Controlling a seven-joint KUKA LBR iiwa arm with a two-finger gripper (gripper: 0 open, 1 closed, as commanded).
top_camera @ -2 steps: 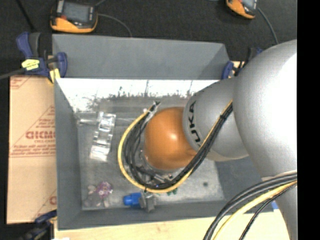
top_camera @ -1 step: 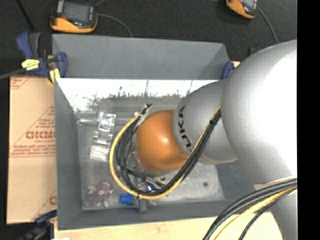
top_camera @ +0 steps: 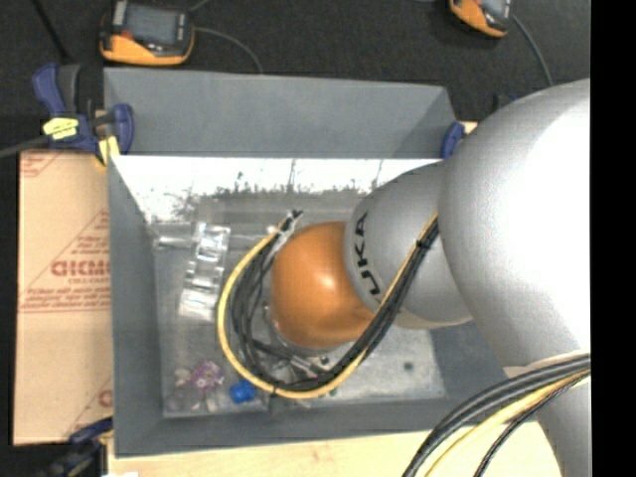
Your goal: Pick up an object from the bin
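Front of bin [top_camera: 134,346]: small blue bit [top_camera: 241,394] on floor, purple lumpy bit [top_camera: 206,374] just beside it, to left. Blue bit lies nearest to gripper [top_camera: 288,362], so best guess for pick. Gripper sits low, tucked under orange cover [top_camera: 316,284] (cannot tell if released or clenched). Yellow and black cables [top_camera: 234,296] loop near blue bit: keep them off it. Go straight down, pinch one bit only, lift gently. Further back: clear plastic pieces [top_camera: 202,258], slippery I think, apart from blue bit.
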